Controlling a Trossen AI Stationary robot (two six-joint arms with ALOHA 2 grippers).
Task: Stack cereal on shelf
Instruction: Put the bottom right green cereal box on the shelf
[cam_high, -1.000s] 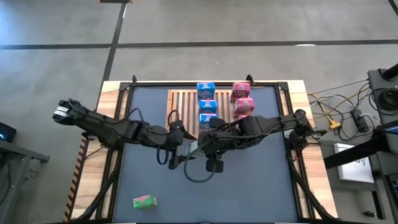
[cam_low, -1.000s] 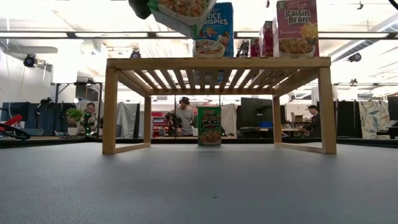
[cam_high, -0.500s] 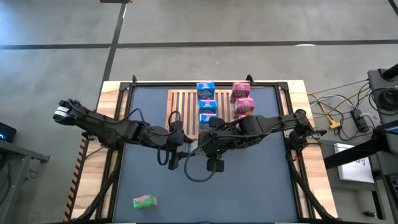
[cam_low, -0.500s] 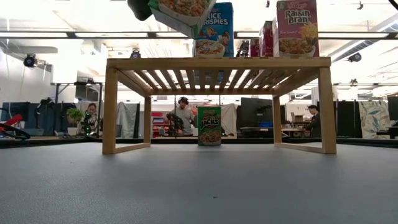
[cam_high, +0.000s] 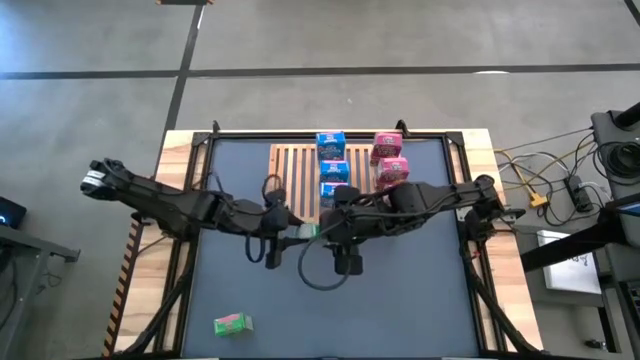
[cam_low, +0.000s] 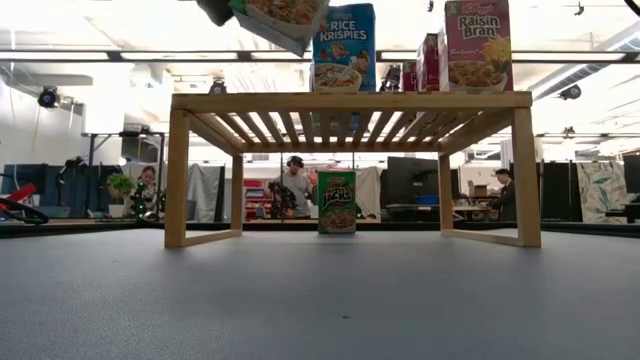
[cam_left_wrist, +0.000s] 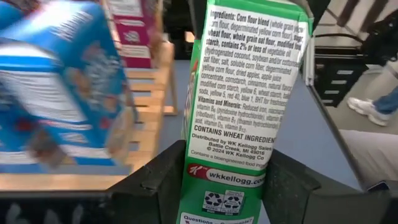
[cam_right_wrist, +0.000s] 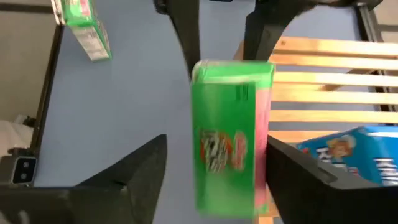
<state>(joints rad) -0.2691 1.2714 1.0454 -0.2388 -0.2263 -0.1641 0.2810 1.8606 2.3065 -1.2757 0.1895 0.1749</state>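
Note:
A green cereal box (cam_high: 307, 231) hangs in the air between my two grippers, just in front of the shelf's (cam_high: 290, 170) near edge. My left gripper (cam_high: 292, 230) is shut on it. My right gripper (cam_right_wrist: 217, 174) is open, its fingers standing on either side of the box's other end (cam_right_wrist: 230, 155). Blue boxes (cam_high: 331, 165) and pink boxes (cam_high: 388, 160) stand in rows on the shelf's slats. In the low view the held box (cam_low: 280, 15) shows at the picture's top, above the shelf (cam_low: 350, 101). My left gripper pinches one end of the green box (cam_left_wrist: 227, 180) between its two fingers, which lie on the two faces either side of the printed ingredients panel. The fingers slant down from the table's left, along the box. The box sticks out forward from them, lifted clear.
Another green box (cam_high: 232, 323) lies on the dark tabletop near the front left. One more green box (cam_low: 337, 202) stands upright on the table under or behind the shelf. Cables lie beyond the table's right edge (cam_high: 540, 190).
The green box has barely moved, along with my left gripper. My right arm has stayed almost where it was.

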